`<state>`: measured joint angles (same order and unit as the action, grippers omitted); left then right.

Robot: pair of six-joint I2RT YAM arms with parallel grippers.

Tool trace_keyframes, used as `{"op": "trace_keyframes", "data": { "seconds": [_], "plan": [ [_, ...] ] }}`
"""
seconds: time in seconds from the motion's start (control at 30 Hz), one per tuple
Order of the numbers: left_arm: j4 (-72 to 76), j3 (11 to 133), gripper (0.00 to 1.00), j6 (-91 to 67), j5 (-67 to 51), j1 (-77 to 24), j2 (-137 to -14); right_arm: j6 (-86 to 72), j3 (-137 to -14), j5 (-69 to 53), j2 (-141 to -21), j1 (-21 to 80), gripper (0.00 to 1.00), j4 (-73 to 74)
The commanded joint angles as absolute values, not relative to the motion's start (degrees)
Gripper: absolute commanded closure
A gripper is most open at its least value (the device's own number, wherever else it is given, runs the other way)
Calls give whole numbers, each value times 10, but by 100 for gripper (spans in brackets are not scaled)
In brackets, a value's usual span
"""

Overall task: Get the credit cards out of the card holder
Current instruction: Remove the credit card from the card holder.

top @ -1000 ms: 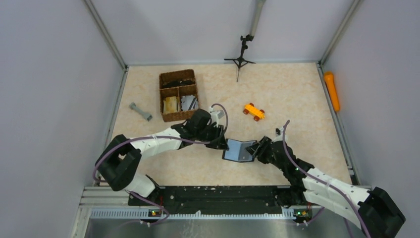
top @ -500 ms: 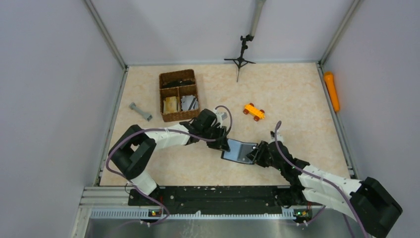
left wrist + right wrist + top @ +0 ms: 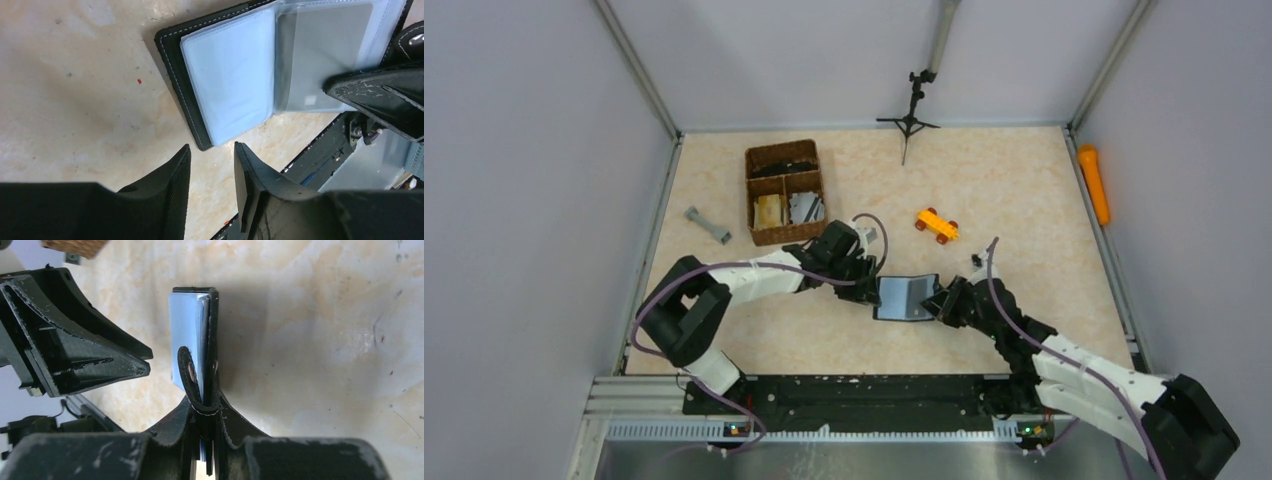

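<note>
The black folding card holder (image 3: 905,297) lies open, grey-blue sleeves up, at mid-bench between both arms. The right gripper (image 3: 205,407) has its jaws pinching the holder's snap-side right edge. The left gripper (image 3: 212,148) sits just beside the left edge, jaws narrowly spread over bare surface. The beige marbled bench (image 3: 1024,190) shows open stretches around the holder; the brown wicker basket (image 3: 751,200) and orange toy car (image 3: 936,224) stand apart behind it, grey walls enclosing three sides
</note>
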<state>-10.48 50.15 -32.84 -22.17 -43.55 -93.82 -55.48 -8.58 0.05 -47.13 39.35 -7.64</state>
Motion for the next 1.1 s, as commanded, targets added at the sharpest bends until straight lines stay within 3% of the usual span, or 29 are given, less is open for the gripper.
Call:
{"op": "trace_keyframes", "data": {
  "seconds": [0.0, 0.07, 0.2, 0.27, 0.37, 0.77, 0.9, 1.07],
  "plan": [
    [-77, 477, 55, -324, -189, -425, -843, -546, -64, -19, -384, 383, 100, -111],
    [-50, 452, 44, -328, -187, -419, -808, -565, -53, -26, -343, 381, 100, -122],
    [26, 396, 11, -349, -201, -405, -729, -595, -47, -31, -277, 380, 100, -140],
    [64, 373, 4, -360, -213, -393, -701, -601, -52, -32, -256, 380, 100, -137],
    [102, 350, 1, -379, -248, -375, -679, -612, -58, -42, -236, 379, 100, -145],
    [332, 295, 4, -507, -432, -327, -704, -670, -50, -100, -241, 379, 100, -238],
    [418, 290, 18, -550, -474, -329, -739, -663, -62, -115, -257, 379, 100, -251],
    [425, 302, 54, -555, -489, -334, -775, -647, -81, -147, -297, 379, 100, -262]
  ]
}}
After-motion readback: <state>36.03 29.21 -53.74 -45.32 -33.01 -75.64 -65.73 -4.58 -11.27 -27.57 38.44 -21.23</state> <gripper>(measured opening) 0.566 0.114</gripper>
